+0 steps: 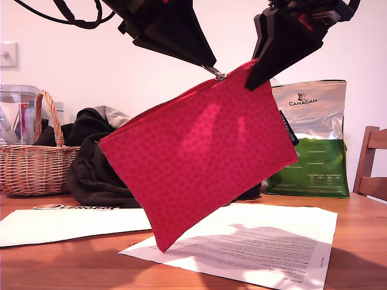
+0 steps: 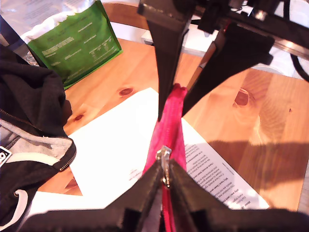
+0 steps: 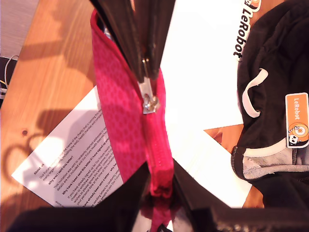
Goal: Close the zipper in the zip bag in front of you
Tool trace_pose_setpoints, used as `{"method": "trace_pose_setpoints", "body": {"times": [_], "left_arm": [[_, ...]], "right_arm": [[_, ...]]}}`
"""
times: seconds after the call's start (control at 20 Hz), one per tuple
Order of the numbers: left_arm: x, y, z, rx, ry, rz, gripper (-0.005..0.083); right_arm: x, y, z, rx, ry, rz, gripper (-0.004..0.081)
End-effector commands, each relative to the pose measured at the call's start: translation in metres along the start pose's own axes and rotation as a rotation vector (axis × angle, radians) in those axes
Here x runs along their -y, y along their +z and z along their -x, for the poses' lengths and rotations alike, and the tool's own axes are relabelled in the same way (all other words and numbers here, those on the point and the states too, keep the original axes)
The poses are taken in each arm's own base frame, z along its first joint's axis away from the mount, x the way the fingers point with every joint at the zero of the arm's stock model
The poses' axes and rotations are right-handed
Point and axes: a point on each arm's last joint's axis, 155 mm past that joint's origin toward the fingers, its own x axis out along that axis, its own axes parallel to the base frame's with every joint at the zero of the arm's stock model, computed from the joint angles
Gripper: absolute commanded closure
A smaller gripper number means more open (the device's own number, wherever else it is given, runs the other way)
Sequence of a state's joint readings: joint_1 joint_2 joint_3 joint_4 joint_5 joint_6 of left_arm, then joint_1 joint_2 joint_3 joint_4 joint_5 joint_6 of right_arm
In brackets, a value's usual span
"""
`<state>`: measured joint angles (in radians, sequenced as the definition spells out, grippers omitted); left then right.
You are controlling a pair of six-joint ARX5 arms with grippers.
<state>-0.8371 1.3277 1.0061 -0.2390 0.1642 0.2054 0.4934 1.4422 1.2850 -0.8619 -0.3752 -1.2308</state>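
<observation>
My first end effector (image 1: 211,67) pinches the zipper (image 1: 219,75) pull; my second end effector (image 1: 251,81) clamps the raised zip bag (image 1: 199,157) corner.

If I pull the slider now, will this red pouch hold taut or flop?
Likely floppy: the zip bag hangs tilted from my second gripper and from my first gripper on the zipper pull, so it may swing. It looks flat, probably light.
</observation>
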Motion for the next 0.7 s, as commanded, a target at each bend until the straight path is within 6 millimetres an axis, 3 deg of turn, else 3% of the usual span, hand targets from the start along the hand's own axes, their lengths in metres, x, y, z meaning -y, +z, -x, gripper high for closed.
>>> {"method": "trace_pose_setpoints", "body": {"times": [0.0, 0.65], "left_arm": [[0.004, 0.007, 0.004, 0.018, -0.014, -0.010, 0.0797], [0.000, -0.028, 0.007, -0.120, 0.000, 0.021, 0.0797]], "right_arm": [[-0.003, 0.001, -0.005, 0.009, 0.009, 0.001, 0.0780], [0.000, -0.005, -0.005, -0.016, 0.000, -0.006, 0.0780]]}}
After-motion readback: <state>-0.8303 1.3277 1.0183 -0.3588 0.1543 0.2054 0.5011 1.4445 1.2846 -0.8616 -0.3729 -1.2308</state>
